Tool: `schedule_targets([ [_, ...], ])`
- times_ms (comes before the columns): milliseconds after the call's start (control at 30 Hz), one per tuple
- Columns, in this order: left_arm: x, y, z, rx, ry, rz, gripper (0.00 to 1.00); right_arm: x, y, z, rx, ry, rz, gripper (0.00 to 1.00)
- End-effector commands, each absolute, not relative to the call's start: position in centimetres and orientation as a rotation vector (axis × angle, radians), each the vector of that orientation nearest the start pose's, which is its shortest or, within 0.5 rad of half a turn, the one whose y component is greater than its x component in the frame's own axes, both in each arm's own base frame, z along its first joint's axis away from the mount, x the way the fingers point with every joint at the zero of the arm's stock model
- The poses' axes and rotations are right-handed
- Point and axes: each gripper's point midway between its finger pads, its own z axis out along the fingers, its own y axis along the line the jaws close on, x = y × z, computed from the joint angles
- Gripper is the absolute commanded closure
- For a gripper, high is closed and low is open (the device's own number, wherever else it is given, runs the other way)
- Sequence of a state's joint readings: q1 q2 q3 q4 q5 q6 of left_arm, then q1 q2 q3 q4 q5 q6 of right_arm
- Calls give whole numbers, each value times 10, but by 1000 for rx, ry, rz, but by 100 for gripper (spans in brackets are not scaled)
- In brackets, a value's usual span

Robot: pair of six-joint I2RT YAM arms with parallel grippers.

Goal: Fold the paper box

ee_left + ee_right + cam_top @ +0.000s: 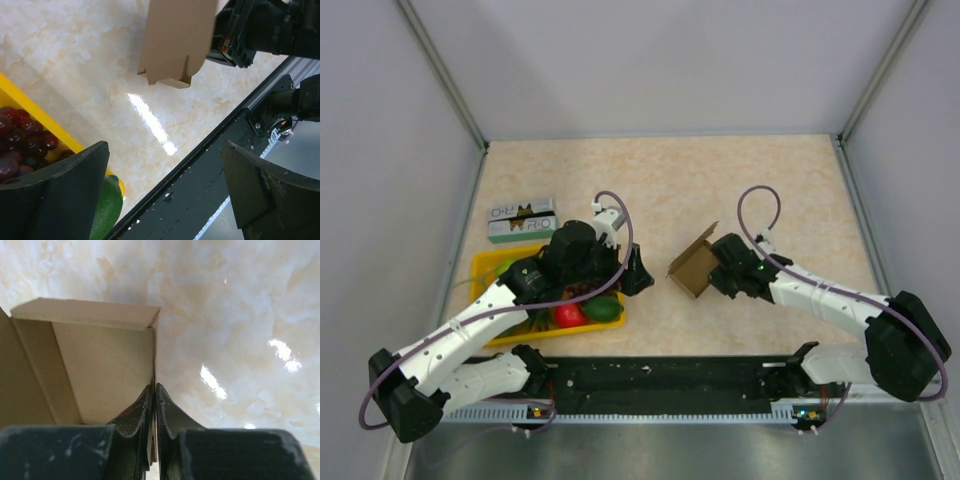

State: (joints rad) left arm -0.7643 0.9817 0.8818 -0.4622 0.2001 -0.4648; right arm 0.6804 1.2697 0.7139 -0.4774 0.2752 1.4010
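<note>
At mid worktop (770, 180), the paper box (693, 265) is approx. half done, w/ side walls up but end flaps not yet tucked, right jaws clamped on one wall, left jaws wide apart and empty.

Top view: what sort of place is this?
Probably a lab robot test cell: plain white walls boxing in a marble-look table, a left arm and right arm bolted to a rail, and staged props like a fruit tray.
</note>
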Motion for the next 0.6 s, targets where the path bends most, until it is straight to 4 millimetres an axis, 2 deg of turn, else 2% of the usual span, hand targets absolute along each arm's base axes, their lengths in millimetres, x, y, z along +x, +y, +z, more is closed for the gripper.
schedule_targets([
  [0, 194, -248, 217, 449, 2148, -878, 3, 253, 177, 63, 1323, 2163, 411, 99],
  [33, 195, -248, 217, 448, 2147, -877, 3, 255, 175, 66, 1398, 2126, 405, 100],
  [100, 195, -248, 217, 446, 2145, -877, 3, 251, 173, 65, 1429, 2105, 395, 99],
  [167, 197, -249, 216, 446, 2149, -871, 3, 252, 175, 66, 1430, 2075, 411, 93],
  [200, 197, -249, 215, 446, 2152, -868, 3, 252, 176, 64, 1437, 2077, 409, 84],
  [267, 200, -251, 213, 446, 2155, -867, 2, 253, 182, 65, 1433, 2095, 431, 71],
  [300, 200, -253, 213, 451, 2155, -870, 2, 256, 188, 67, 1420, 2097, 464, 48],
  [333, 202, -254, 212, 456, 2163, -866, 2, 254, 195, 68, 1356, 2153, 485, 39],
  [400, 203, -257, 214, 485, 2155, -865, 2, 259, 215, 83, 1200, 2197, 621, 30],
  [433, 205, -258, 211, 498, 2163, -854, 2, 260, 223, 98, 921, 2234, 681, 29],
  [500, 208, -260, 215, 537, 2155, -831, 2, 253, 232, 108, 604, 2288, 781, 30],
  [533, 212, -262, 211, 552, 2167, -818, 2, 253, 222, 110, 360, 2300, 714, 33],
  [567, 215, -264, 215, 570, 2153, -810, 3, 251, 212, 117, 284, 2295, 681, 30],
])
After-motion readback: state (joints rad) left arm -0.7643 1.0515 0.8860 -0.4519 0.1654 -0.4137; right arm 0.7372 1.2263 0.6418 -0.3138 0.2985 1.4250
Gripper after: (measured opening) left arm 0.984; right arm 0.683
